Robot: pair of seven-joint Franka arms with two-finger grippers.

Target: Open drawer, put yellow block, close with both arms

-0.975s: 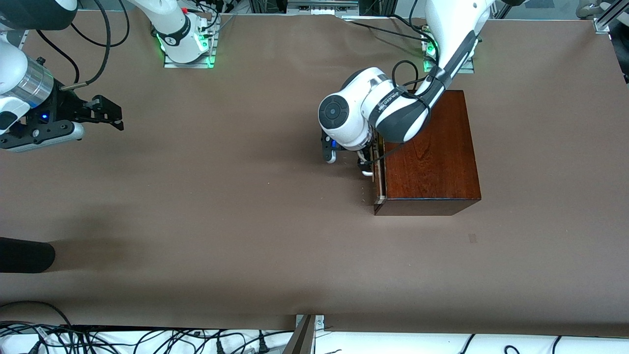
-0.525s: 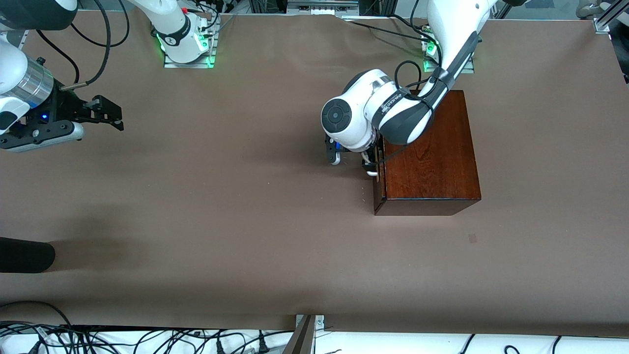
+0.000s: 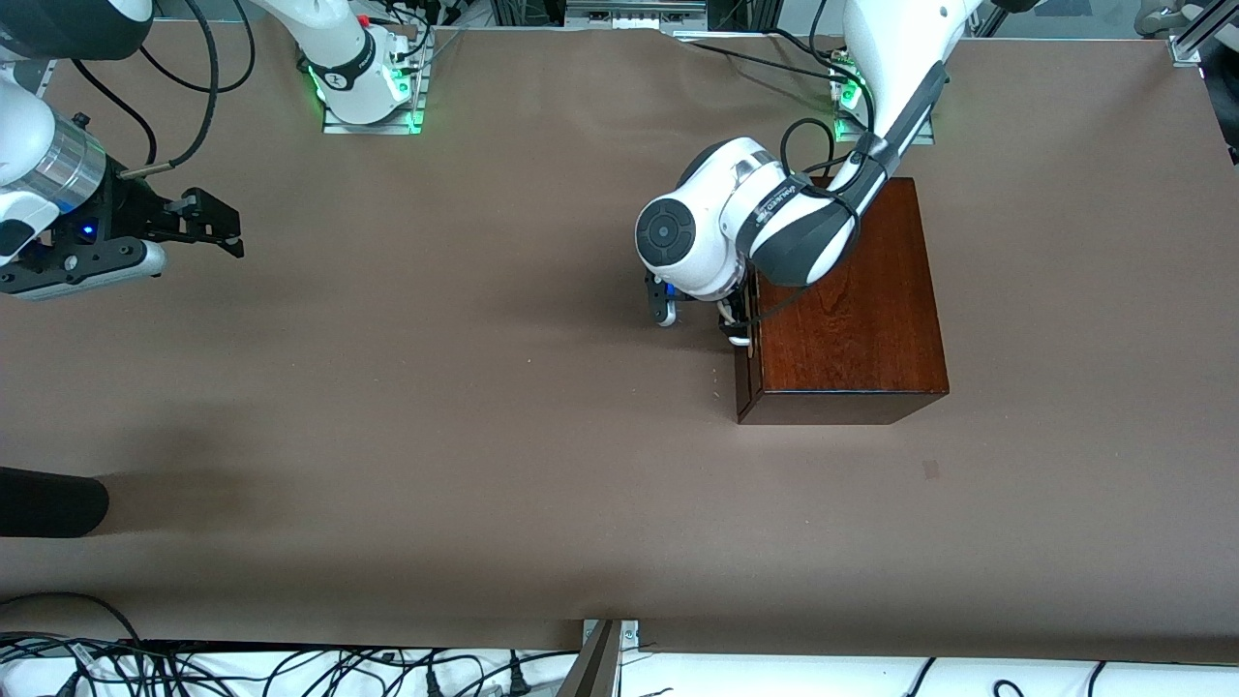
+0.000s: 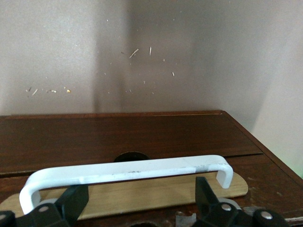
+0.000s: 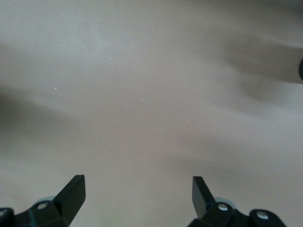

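Front view is showing the brown table (image 3: 484,436) carrying one large thing, the mahogany box (image 3: 847,305), sitting at about two o'clock from the table's middle, toward the left arm's end. The left arm (image 3: 765,227) is reaching down from its base to the box's handle side, and the right arm (image 3: 39,194) is waiting at roughly nine o'clock over bare table. The drawer (image 4: 142,142) appears shut flush with the box, so the closing step is judged to be finishing. In the left wrist view the left gripper (image 4: 137,208) is sitting with its fingers spread wide, both on the same side of the white handle's bar without clamping it, pressed close to the drawer front. The right gripper (image 5: 137,201) is likewise spread wide and holding nothing, above the table. The yellow block is not visible in any view; it is presumably inside the shut drawer, though that cannot be confirmed. The next move likely calls for the left gripper to back straight off the handle without dragging the drawer open again, then rise clear.
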